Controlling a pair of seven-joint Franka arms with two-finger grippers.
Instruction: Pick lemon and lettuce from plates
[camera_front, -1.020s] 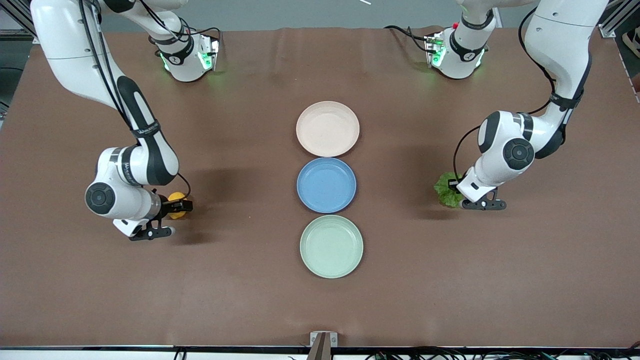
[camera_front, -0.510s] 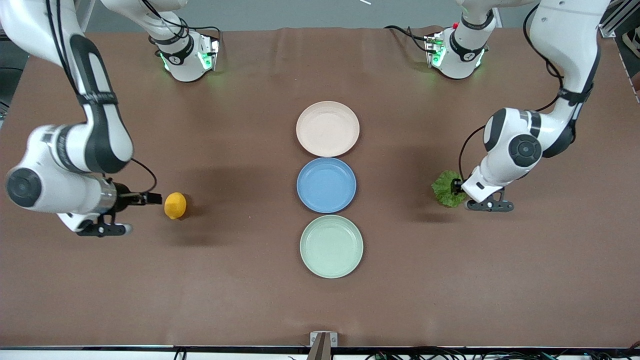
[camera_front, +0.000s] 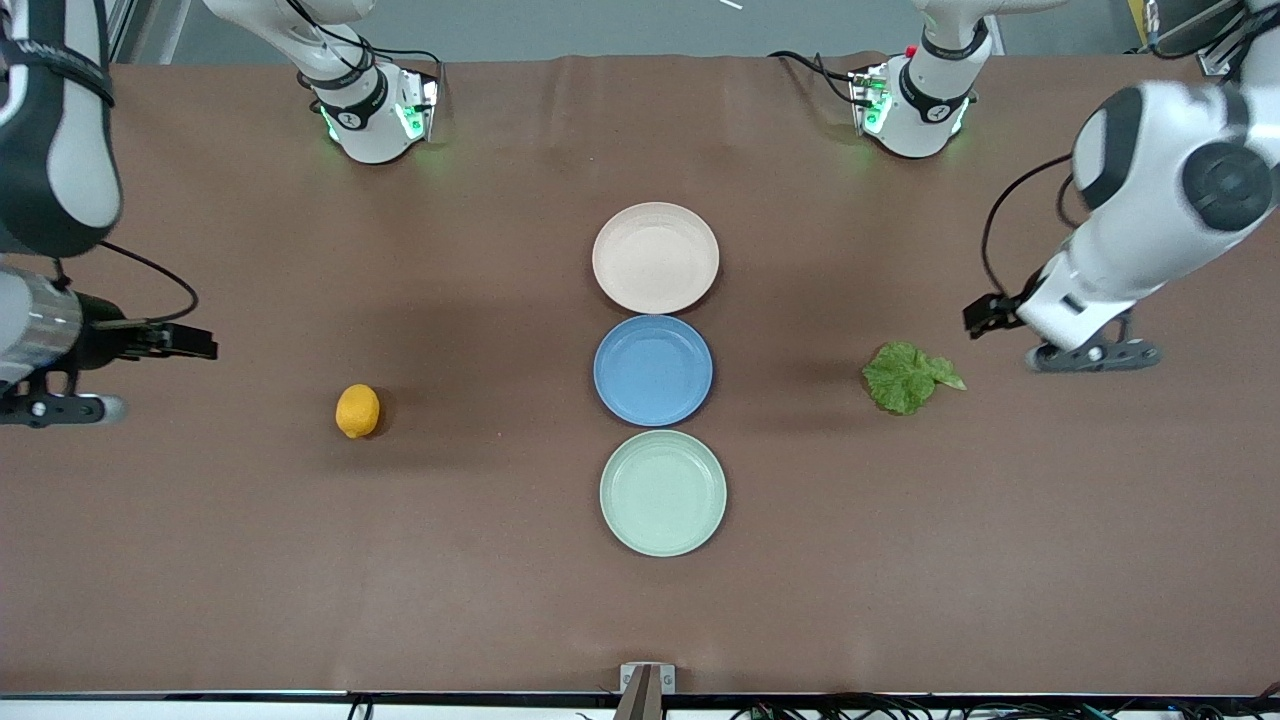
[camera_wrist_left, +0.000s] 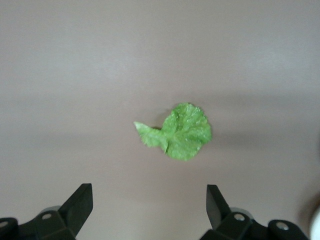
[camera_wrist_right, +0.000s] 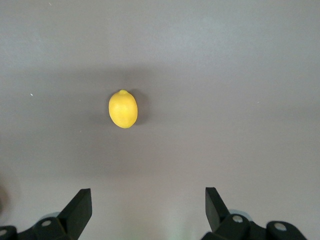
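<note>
Small yellow-orange lemon (camera_front: 357, 411) and crinkled green lettuce leaf (camera_front: 908, 376) lie on the brown table (camera_front: 300, 560); left gripper (camera_wrist_left: 149, 210) and right gripper (camera_wrist_right: 148, 209) hover wide open, empty. Risk: the lemon may roll.

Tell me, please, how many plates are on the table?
3, in a row mid-table: the beige plate farthest from the front camera, the blue plate between, the green plate nearest. None looks hidden.
</note>
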